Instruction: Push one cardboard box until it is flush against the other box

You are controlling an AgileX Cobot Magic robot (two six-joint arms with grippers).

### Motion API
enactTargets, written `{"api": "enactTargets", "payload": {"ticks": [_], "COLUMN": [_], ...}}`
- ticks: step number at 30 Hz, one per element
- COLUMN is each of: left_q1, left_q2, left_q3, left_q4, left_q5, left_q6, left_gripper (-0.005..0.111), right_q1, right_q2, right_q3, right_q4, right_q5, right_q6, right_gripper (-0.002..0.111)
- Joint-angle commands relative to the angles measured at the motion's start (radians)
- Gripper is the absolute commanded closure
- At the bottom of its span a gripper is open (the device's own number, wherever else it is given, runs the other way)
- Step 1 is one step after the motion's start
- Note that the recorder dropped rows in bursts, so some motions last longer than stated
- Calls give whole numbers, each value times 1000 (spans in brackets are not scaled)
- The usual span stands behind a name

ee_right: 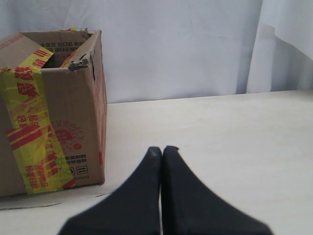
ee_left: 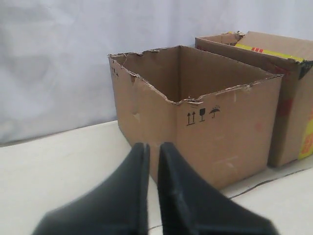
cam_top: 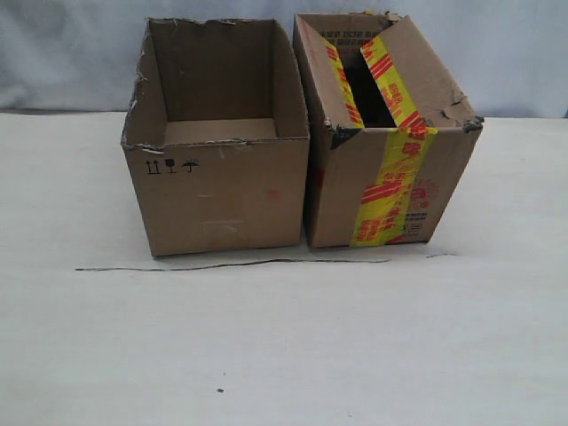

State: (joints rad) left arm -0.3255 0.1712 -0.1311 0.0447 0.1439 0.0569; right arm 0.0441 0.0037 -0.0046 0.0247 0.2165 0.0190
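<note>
The plain cardboard box, open-topped with a ragged rim and small black symbols, stands left of the other box, which is banded in yellow tape with red stripes. Their facing sides stand very close, with only a thin dark seam between them. No gripper shows in the exterior view. In the left wrist view my left gripper hovers over the table short of the cardboard box, fingers nearly together and empty; the other box is behind it. My right gripper is shut and empty, off to the side of the other box.
A thin dark line runs along the white table just in front of both boxes. A pale cloth backdrop hangs behind them.
</note>
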Motion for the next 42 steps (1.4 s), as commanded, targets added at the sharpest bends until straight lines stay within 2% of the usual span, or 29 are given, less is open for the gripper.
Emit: {"api": "enactTargets", "payload": {"ticks": [1,6,8,12,42], "left_q1": [70,261,283,323,330], "left_q2": [-39,-166,-171,-171,-171], "left_q3": [48,131,131,131,131], "left_q4": [-14,-52,-62,-58,-58], "left_q5": [-57,-71,-76,21,34], "left_q6": [-2,-2,-2,-2,-2], "left_gripper": [107,107,107,107,107], "right_q1": [3,3,3,3,3], "right_q2": [-4,-4,-4,-4,-4], "right_q3": [5,5,5,5,5], "right_q4": [-5,-5,-5,-5,-5], "right_q5": [-3,-3,-3,-3,-3], "right_q6": [-7,-7,-7,-7,-7], "right_gripper": [109,109,109,109,109]}}
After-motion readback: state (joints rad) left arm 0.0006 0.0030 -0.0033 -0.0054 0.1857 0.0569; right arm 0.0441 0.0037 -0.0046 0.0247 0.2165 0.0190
